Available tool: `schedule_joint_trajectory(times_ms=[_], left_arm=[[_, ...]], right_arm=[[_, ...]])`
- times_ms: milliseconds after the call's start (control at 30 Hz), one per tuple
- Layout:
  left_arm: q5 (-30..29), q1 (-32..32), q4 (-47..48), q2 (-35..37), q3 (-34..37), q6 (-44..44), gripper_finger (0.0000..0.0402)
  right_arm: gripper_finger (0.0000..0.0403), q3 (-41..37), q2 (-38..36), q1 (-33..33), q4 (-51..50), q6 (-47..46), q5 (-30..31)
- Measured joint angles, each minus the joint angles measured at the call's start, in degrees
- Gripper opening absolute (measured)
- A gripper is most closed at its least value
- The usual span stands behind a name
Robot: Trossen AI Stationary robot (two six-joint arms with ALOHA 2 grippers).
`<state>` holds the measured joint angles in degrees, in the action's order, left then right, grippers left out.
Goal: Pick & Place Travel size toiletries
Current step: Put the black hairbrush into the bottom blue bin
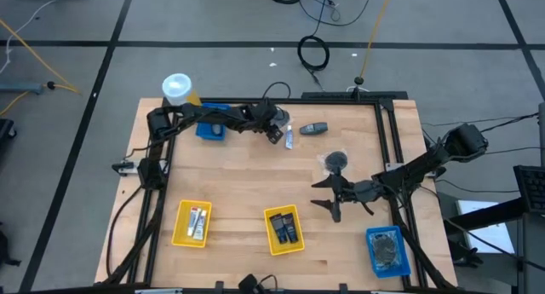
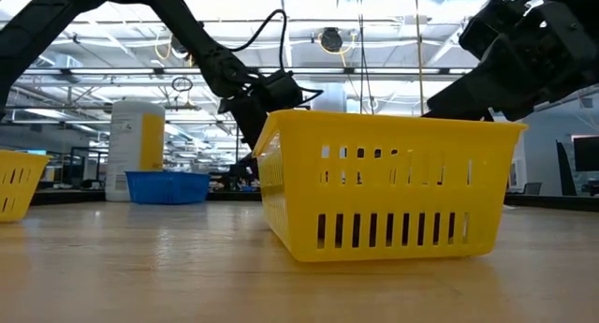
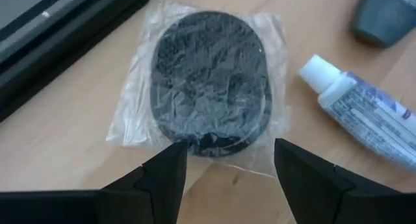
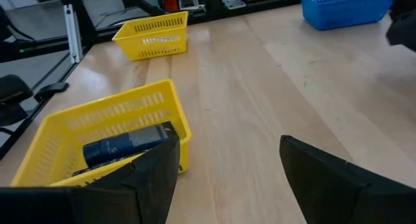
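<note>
My left gripper (image 1: pixel 274 130) is at the table's far side, open. In the left wrist view its fingers stand either side of one end of a dark round packet in clear wrap (image 3: pixel 208 81), which lies flat on the table. Beside it lie a white tube (image 3: pixel 364 113) (image 1: pixel 288 138) and a dark bottle (image 1: pixel 313 128). A second wrapped packet (image 1: pixel 336 160) lies toward the middle of the table. My right gripper (image 1: pixel 326 194) is open, right of the middle yellow tray (image 1: pixel 283 229), which holds dark bottles (image 4: pixel 127 146).
A yellow tray with white tubes (image 1: pixel 192 222) sits near the left. A blue tray with packets (image 1: pixel 387 250) is at the near right corner. Another blue tray (image 1: pixel 211 128) and the white-and-yellow canister (image 1: pixel 177 89) stand at the far left. Bare wood lies mid-table.
</note>
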<state>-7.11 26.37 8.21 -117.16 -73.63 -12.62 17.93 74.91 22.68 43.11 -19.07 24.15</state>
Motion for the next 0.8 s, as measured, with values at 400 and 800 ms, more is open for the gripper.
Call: schedule_joint_trajectory(times_ms=[400, 800], left_arm=[[-7.7, -2.4, 1.7, -1.5, 0.0, 9.8, 0.0216], [-8.6, -0.5, 2.5, -1.6, 0.0, 15.4, 0.0054]], right_arm=[[0.0256, 0.0, 0.0, -0.1, 0.1, 0.2, 0.1], [0.0256, 0.0, 0.0, -0.1, 0.2, 0.7, 0.1]])
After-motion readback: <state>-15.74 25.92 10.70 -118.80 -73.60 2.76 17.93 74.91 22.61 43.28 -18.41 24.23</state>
